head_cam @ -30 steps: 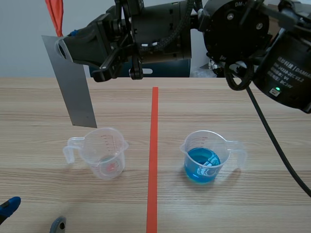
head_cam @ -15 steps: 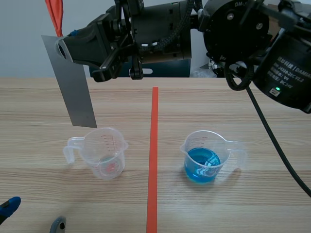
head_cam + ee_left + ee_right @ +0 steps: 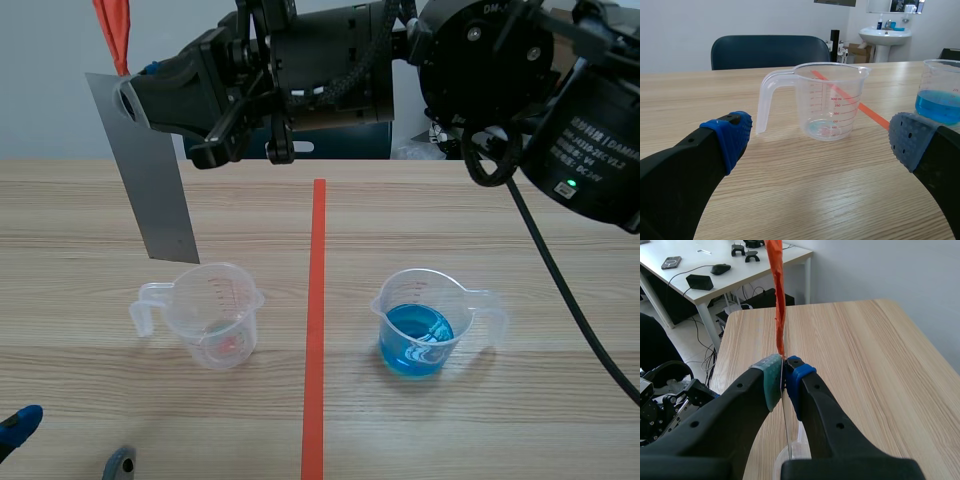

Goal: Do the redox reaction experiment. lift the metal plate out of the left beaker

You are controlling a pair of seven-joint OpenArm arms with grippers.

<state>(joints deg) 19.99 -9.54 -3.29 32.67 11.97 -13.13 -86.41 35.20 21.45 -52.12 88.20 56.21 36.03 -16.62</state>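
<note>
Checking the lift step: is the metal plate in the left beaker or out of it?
Out. The metal plate hangs above the left beaker, lower edge clear of its rim, clamped in the right gripper.

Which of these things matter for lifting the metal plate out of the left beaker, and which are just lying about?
For the job:
metal plate, hanging clear of the beaker
left beaker
right gripper, shut on the plate

Just there:
right beaker with blue liquid
chair beyond the table
orange-red strip fixed to the top of the plate
</note>
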